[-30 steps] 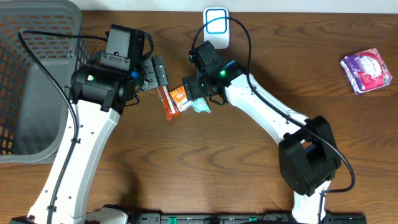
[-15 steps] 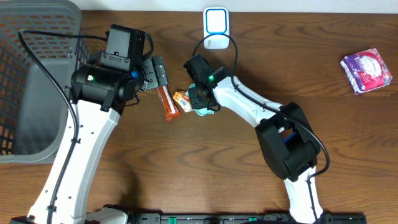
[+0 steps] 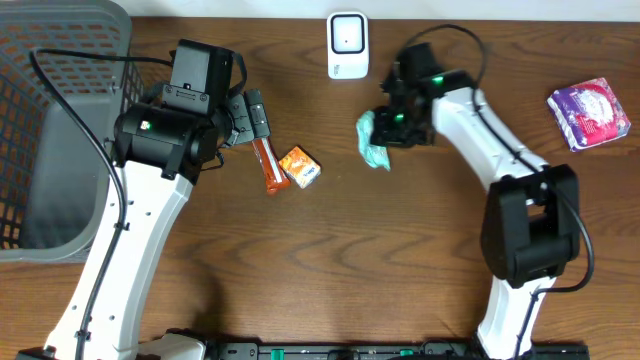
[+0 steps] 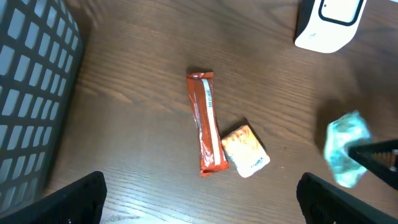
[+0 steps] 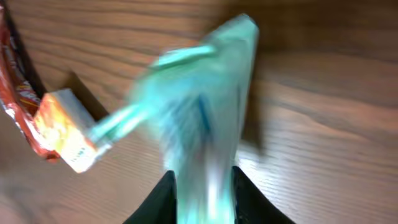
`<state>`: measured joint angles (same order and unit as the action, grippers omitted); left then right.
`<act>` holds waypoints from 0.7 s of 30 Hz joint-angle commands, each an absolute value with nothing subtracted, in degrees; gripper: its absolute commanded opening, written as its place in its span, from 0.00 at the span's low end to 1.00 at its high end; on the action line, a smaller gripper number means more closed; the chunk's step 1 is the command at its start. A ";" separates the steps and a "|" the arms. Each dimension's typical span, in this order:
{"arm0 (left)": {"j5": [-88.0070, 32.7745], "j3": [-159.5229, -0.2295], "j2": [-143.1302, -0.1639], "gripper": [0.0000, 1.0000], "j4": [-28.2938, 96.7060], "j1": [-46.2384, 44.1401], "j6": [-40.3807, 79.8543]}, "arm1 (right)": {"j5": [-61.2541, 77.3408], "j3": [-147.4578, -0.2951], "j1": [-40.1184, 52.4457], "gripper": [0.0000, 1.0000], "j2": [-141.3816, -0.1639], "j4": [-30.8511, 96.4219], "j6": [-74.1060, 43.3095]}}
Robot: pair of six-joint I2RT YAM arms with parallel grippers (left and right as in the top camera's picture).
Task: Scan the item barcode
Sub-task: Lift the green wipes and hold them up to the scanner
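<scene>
Above the table, overhead: right gripper (image 3: 392, 128) clamps teal packet (image 3: 373, 142) near scanner (image 3: 347, 45); left gripper (image 3: 255, 118) spread wide by red bar (image 3: 267, 165) | left wrist: bar (image 4: 205, 124) touches orange box (image 4: 245, 150), packet (image 4: 345, 149) well right of them | right wrist: fingers (image 5: 158, 202) pinch blurred packet (image 5: 199, 124).

White arms (image 3: 120, 270), blk joints (image 3: 160, 140), cables (image 3: 60, 80), maybe green LEDs (image 3: 148, 126).
</scene>
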<state>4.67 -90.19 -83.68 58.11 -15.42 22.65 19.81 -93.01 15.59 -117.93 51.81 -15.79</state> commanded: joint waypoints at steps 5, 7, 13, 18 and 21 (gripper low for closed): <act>5.19 -91.00 -83.57 0.98 58.26 -15.18 22.33 | 8.36 -91.09 13.32 0.47 -117.36 56.55 -11.03; 5.19 -90.98 -83.57 0.98 58.24 -15.18 22.33 | 6.90 -91.85 13.85 0.48 -116.92 57.17 -10.35; 5.19 -90.98 -83.57 0.98 58.24 -15.18 22.33 | 3.14 -94.52 18.76 0.49 -116.44 57.17 -9.13; 5.19 -90.98 -83.57 0.98 58.26 -15.18 22.33 | -10.90 -94.32 27.31 0.51 -116.66 54.89 -11.25; 5.19 -90.98 -83.57 0.98 58.24 -15.18 22.33 | -17.72 -94.28 29.26 0.48 -117.03 54.19 -16.86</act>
